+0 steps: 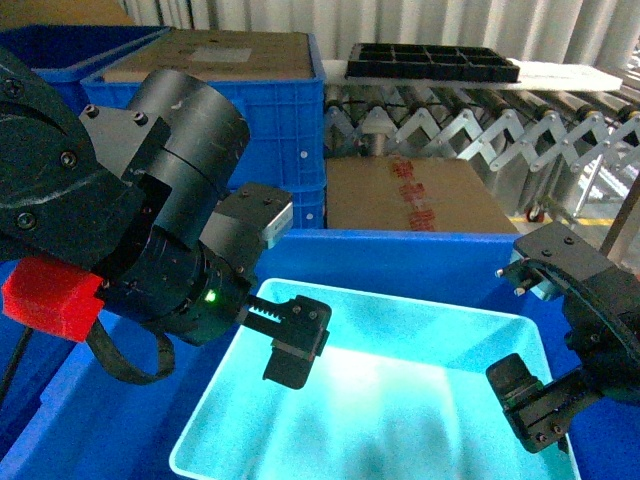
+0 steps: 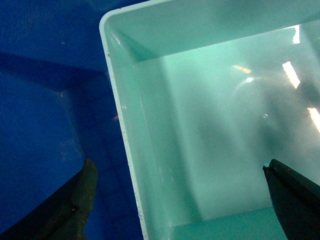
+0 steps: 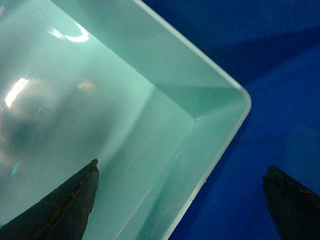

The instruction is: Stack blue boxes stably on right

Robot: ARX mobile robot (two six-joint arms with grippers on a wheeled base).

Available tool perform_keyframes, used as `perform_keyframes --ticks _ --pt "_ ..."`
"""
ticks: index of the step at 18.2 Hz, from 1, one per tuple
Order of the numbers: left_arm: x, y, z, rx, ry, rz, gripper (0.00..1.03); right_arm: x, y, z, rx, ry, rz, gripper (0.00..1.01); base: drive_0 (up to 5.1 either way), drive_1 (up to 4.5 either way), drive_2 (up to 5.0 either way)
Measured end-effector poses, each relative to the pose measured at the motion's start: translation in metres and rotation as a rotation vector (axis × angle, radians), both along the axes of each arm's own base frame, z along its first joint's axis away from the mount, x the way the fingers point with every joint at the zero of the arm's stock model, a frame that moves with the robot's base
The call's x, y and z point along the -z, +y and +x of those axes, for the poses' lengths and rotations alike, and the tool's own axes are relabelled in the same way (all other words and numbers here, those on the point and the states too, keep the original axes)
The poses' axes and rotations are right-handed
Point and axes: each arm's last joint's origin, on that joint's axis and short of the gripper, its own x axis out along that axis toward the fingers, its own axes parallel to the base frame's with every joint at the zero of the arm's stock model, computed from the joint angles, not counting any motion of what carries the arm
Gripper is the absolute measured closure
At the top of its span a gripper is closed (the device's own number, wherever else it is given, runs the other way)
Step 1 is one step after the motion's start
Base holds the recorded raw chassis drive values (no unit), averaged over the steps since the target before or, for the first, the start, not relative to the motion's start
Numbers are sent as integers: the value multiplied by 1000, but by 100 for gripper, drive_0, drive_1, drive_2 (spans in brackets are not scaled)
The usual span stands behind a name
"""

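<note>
Black and bulky, the left arm (image 1: 130,190) fills the near left of the head view, a red block (image 1: 50,297) on its lower side. Its left gripper (image 1: 292,340) hangs over the left wall of the blue box (image 1: 400,400), and the left wrist view shows the jaws spread wide, one finger outside the rim (image 2: 117,115) above dark blue, the other inside over the floor. The right gripper (image 1: 535,405) is likewise spread, straddling the right rim (image 3: 220,145) near a corner, one finger inside and one out.

That box is pale turquoise, smooth, with plain tapered walls and a rolled rim; it sits inside a dark blue crate (image 1: 400,250) low in the middle of the head view. Light patches shine on its floor in both wrist views.

Only the head view shows the surroundings: a brown cardboard carton (image 1: 415,195) behind the crate, more blue crates (image 1: 285,120) at upper left, a roller conveyor (image 1: 480,115) carrying a black tray (image 1: 432,62).
</note>
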Motion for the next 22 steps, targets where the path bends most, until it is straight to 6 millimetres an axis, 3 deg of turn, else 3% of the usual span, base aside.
perform_keyframes --ticks 2,5,8,9,12,13,14,18,20,22 --pt "-18 3 1 -15 -9 -70 5 -12 2 6 -25 -31 29 3 0 0 0" --pt "-69 8 10 -45 -66 -227 5 -58 6 17 -67 -157 94 3 0 0 0" --pt "-91 17 10 -61 -113 -295 5 -79 6 17 -94 -204 128 3 0 0 0" --pt "-106 24 7 -85 -160 -350 5 -94 5 15 -108 -242 146 3 0 0 0" --pt "-149 61 -28 -161 -267 -450 5 -149 -6 -6 -134 -380 192 3 0 0 0" --pt "-164 77 -50 -200 -298 -469 5 -174 -10 -24 -131 -458 198 3 0 0 0" --pt "-174 85 -61 -225 -316 -495 5 -186 -12 -38 -111 -493 189 3 0 0 0" --pt "-208 89 -107 -236 -436 -591 5 -213 -14 -87 -53 -527 252 3 0 0 0" --pt "-217 88 -114 -241 -490 -653 5 -221 -12 -93 -36 -576 285 3 0 0 0" --pt "-214 88 -112 -261 -474 -654 5 -218 -12 -91 -2 -587 293 4 0 0 0"
